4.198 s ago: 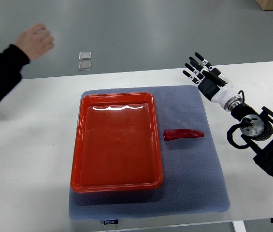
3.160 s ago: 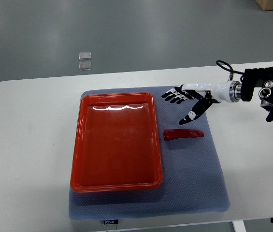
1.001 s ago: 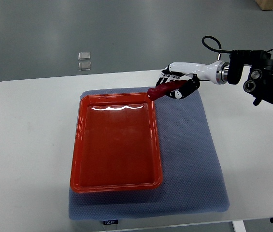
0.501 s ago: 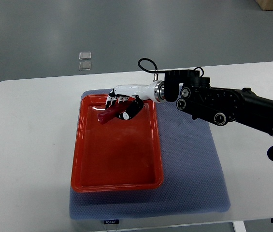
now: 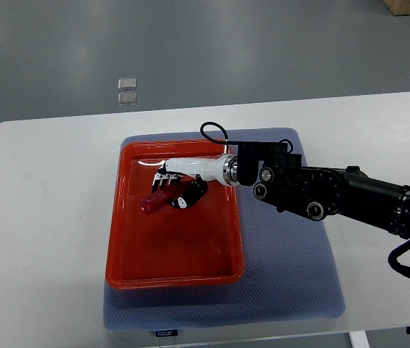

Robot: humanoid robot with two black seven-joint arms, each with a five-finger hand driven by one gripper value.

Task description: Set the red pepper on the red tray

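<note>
The right hand is reaching in from the right edge of the frame, its dark forearm crossing the blue mat toward the middle, and its fingers are curling around the red pepper, gripping it near its right end. The pepper is sitting over the upper middle of the red tray, pointing left and slightly downward in the frame, well inside the rim on every side. Whether its free tip is already touching the tray floor or is hanging just above it is not possible to tell from this steep view. As a judgement, the carrying part of the task is looking essentially done: the pepper is over its target and nothing is standing between it and the tray bottom. What is remaining is the lowering, if any gap is left, the opening of the fingers to let the pepper go, and the drawing back of the arm toward the right. The tray is lying on the mat, on the white table, and holds nothing but the gripped pepper. The left arm is not showing anywhere in the frame.
</note>
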